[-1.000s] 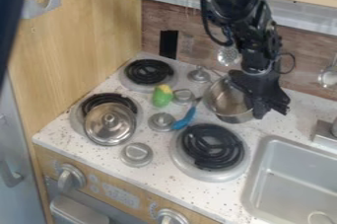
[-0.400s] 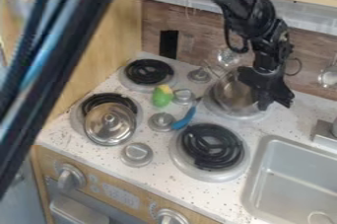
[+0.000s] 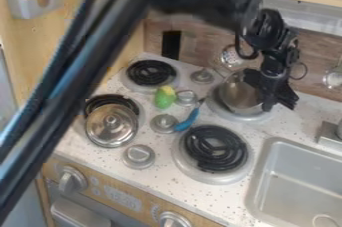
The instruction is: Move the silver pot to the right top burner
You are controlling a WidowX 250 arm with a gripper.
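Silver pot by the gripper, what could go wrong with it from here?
The silver pot seems tilted over the right top burner, so it might tip or settle off center. The gripper is right at its side and could drag it while backing away. The blue-handled tool lies close by and could get bumped.

The gripper (image 3: 279,102) is at the silver pot (image 3: 238,94) over a burner (image 3: 248,116).

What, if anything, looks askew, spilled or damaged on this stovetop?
The metal lid sits off-centre on the lower left burner, leaving its back coils bare. The silver pot looks tilted at the right top burner, perhaps just from handling. I see no spill or damage.
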